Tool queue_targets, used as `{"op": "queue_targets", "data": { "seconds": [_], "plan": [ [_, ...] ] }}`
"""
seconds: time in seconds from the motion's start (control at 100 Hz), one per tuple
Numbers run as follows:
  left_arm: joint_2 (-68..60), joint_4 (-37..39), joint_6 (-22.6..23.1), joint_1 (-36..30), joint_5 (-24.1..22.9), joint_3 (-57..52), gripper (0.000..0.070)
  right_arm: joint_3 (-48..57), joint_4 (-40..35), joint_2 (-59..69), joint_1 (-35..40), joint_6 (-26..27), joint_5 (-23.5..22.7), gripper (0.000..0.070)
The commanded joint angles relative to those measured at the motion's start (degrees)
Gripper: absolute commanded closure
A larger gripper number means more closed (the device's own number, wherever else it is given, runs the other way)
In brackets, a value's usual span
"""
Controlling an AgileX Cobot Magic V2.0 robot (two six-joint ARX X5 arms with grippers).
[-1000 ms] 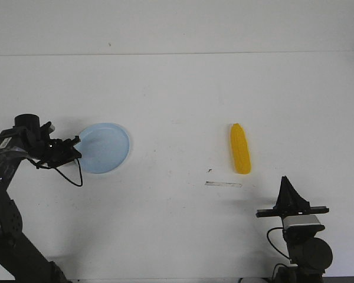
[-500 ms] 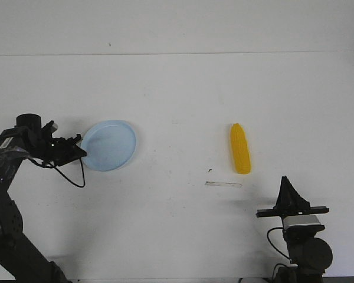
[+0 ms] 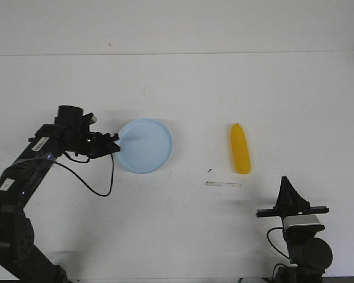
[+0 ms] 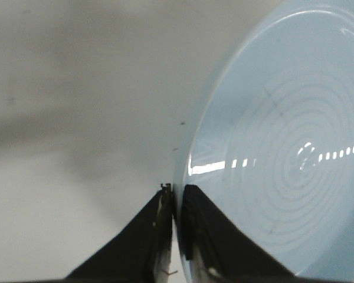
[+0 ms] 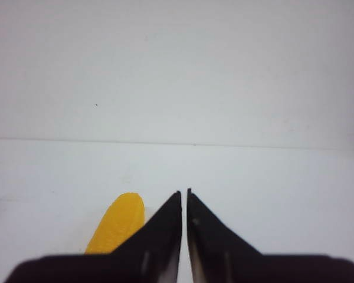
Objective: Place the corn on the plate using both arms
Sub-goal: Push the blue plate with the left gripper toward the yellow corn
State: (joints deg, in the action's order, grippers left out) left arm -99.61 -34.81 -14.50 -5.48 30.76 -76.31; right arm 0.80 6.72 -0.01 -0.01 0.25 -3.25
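Note:
The pale blue plate [image 3: 145, 145] lies on the white table left of centre. My left gripper [image 3: 114, 147] is shut on the plate's left rim; in the left wrist view the jaws pinch the rim [image 4: 178, 194] of the plate [image 4: 283, 159]. The yellow corn [image 3: 240, 148] lies on the table right of centre, apart from the plate, its tapered end pointing away from me. My right gripper [image 3: 285, 181] is shut and empty, low at the front right, a little short of the corn. The corn's end [image 5: 117, 227] shows beside the right fingers [image 5: 165, 227].
A thin grey strip [image 3: 223, 184] lies on the table just in front of the corn. The right arm's base [image 3: 304, 247] stands at the front right edge. The left arm [image 3: 23, 177] reaches in from the front left.
My left gripper has dragged the plate to the right, toward the corn, by about a plate's width. The corn and the right arm have not moved.

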Motion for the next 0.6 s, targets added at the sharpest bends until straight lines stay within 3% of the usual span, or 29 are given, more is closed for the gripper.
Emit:
{"op": "queue_targets", "data": {
  "seconds": [0.0, 0.31, 0.59],
  "plan": [
    [-0.8, 1.6, -5.9, -3.5, -2.5, -0.6, 0.0699, -0.1, 0.5, 0.1, 0.0, 0.3, 0.1, 0.0686],
    [-0.9, 5.1, -14.6, -16.8, -9.9, -0.6, 0.0699, -0.1, 0.5, 0.1, 0.0, 0.3, 0.1, 0.0687],
    [-2.0, 4.9, -16.3, -18.8, -11.3, -0.5, 0.0699, -0.1, 0.6, 0.1, 0.0, 0.3, 0.1, 0.0687]
  ]
}}
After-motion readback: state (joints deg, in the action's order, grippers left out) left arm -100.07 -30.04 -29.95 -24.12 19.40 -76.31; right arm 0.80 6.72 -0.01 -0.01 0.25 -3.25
